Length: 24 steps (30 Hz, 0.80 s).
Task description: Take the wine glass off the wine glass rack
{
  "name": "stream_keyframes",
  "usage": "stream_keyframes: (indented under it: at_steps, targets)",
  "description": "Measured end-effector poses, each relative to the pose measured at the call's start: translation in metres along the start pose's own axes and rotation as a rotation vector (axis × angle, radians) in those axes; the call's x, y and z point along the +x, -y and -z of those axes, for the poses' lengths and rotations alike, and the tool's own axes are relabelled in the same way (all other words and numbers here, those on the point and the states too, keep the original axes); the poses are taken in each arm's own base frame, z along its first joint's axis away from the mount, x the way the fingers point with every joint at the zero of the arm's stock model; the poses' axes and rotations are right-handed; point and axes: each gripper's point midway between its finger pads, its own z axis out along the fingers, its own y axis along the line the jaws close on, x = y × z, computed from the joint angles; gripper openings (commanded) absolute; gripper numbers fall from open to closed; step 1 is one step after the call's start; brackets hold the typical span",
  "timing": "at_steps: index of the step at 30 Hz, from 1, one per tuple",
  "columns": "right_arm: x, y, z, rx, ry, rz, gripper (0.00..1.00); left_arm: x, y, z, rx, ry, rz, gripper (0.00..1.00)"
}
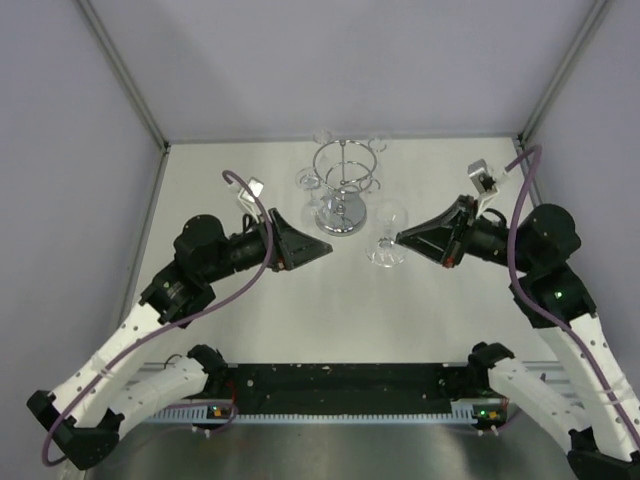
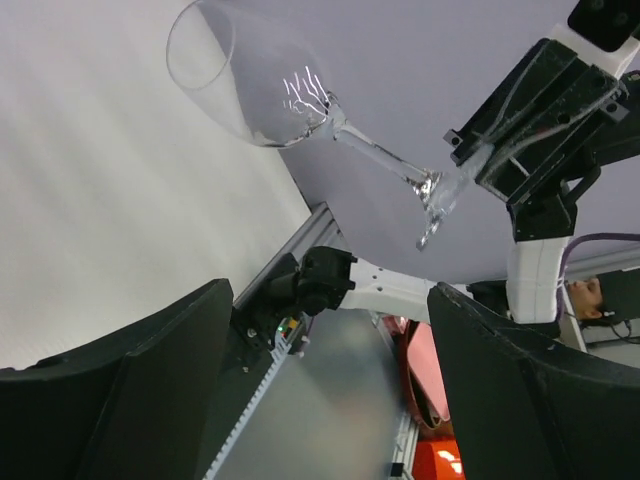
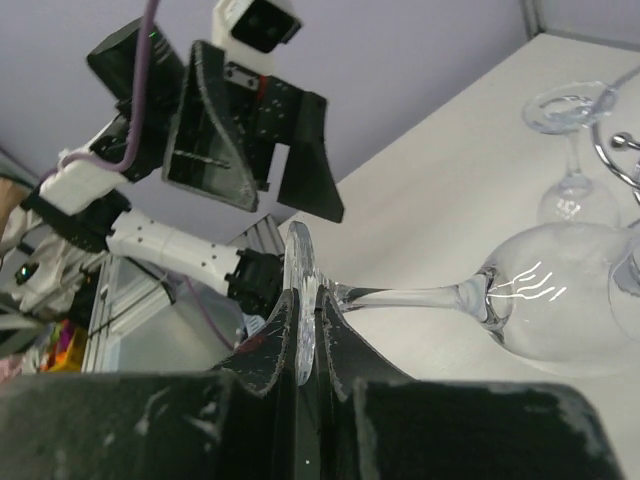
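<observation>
The wine glass rack (image 1: 344,188) is a chrome wire stand at the back middle of the table. Other glasses still hang on it (image 1: 308,182). My right gripper (image 1: 402,238) is shut on the round foot of a clear wine glass (image 1: 388,222) and holds it just right of the rack, apart from the loops. In the right wrist view the fingers (image 3: 285,335) pinch the foot (image 3: 300,262), with stem and bowl (image 3: 560,300) reaching right. My left gripper (image 1: 322,250) is open and empty, in front of the rack. The left wrist view shows the held glass (image 2: 262,80) tilted.
A hanging glass (image 3: 570,150) and a rack wire (image 3: 622,150) are close to the held bowl. Grey walls enclose the table on three sides. The black base rail (image 1: 340,385) runs along the near edge.
</observation>
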Motion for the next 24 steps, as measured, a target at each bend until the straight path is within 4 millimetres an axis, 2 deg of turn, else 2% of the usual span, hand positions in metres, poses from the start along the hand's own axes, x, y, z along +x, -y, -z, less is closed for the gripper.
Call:
stream_keyframes:
  at_steps: [7, 12, 19, 24]
  targets:
    - [0.026, -0.044, -0.01, -0.184, -0.113, 0.212, 0.0, 0.02, -0.001, -0.004, 0.062, -0.071, 0.127, 0.85]
    - [0.038, -0.063, -0.023, -0.264, -0.166, 0.367, 0.0, 0.028, -0.001, -0.005, 0.077, -0.105, 0.189, 0.85]
    - [0.074, -0.058, -0.042, -0.257, -0.259, 0.555, 0.0, 0.027, 0.005, -0.004, 0.109, -0.1, 0.231, 0.85]
    - [0.085, -0.051, -0.051, -0.224, -0.288, 0.644, 0.0, 0.027, 0.007, -0.003, 0.123, -0.1, 0.253, 0.85]
